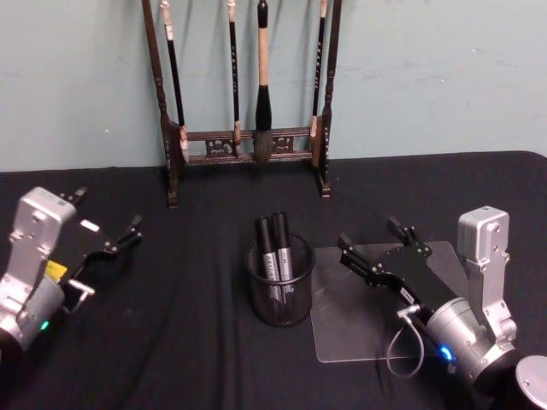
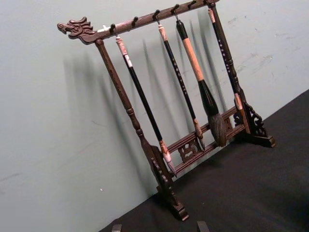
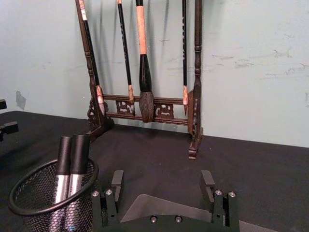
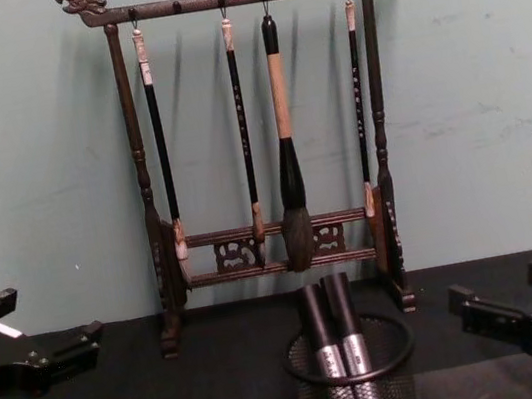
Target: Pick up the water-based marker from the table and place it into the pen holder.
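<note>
**Markers standing in the holder, both grippers empty**

Markers, two of them, dark-capped with grey barrels, are standing side by side in the pen holder, leaning a little toward its far rim. The black mesh cup is sitting on the dark table, just to the left of the right gripper's spread fingers and well to the right of the left gripper's. No marker is lying loose on the cloth as far as these views are showing, so the placing step is looking finished, and nothing appears left but drawing the arms clear.

The right gripper is hovering released and holding nothing, its jaws pointing toward the rack, with a clear plastic sheet lying beneath it; in its wrist view the cup is sitting just outside the jaw nearest it. The left gripper is likewise hanging open and empty, apart from everything.

Beyond both sets of jaws, the wooden brush rack is standing against the pale wall, four brushes hanging from it untouched.
</note>
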You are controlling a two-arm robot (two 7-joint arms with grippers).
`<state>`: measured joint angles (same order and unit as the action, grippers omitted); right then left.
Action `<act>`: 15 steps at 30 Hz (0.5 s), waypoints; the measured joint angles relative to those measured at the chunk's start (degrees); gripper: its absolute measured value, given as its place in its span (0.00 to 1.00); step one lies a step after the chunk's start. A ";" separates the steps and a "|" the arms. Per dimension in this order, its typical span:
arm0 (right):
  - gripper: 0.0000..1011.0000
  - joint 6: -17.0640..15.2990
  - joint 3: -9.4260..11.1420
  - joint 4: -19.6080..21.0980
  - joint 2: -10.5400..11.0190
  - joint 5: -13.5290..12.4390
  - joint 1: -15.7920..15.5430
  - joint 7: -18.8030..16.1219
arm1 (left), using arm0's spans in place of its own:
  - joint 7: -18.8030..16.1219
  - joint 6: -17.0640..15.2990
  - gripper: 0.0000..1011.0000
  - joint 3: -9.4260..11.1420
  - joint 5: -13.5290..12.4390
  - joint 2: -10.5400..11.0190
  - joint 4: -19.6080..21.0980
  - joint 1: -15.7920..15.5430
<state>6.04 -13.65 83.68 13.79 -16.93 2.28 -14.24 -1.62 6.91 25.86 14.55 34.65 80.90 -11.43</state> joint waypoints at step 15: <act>0.99 -0.01 0.00 0.04 0.00 0.00 0.00 0.02 | 0.00 0.00 1.00 0.00 0.00 0.00 0.00 0.00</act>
<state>6.03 -13.66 83.71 13.79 -16.93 2.28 -14.23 -1.62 6.91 25.86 14.55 34.64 80.90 -11.43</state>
